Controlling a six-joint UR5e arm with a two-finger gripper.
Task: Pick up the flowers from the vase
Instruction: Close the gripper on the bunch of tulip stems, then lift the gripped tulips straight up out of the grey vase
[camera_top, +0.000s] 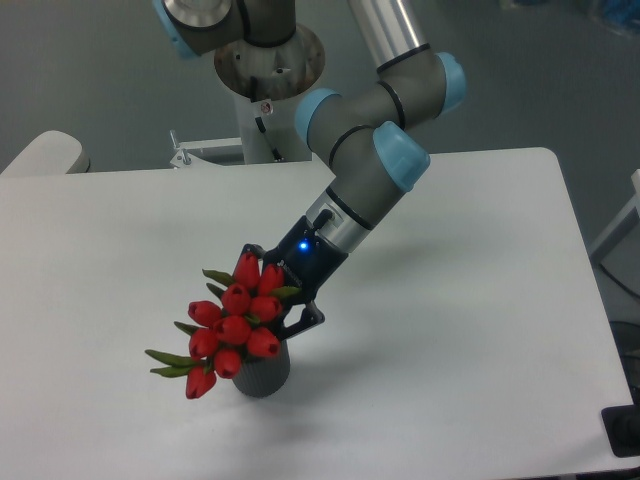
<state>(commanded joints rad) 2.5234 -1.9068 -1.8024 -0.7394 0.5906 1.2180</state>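
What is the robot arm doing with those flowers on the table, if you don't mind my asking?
The grey robot arm with blue joints has reached down at a slant to the bunch of red tulip buds with green leaves, which stands in the small dark grey ribbed vase on the white table. Its black gripper sits right against the bunch, just above the vase mouth. The flowers hide the fingers, so whether they have closed is unclear. The bunch is not yet lifted out.
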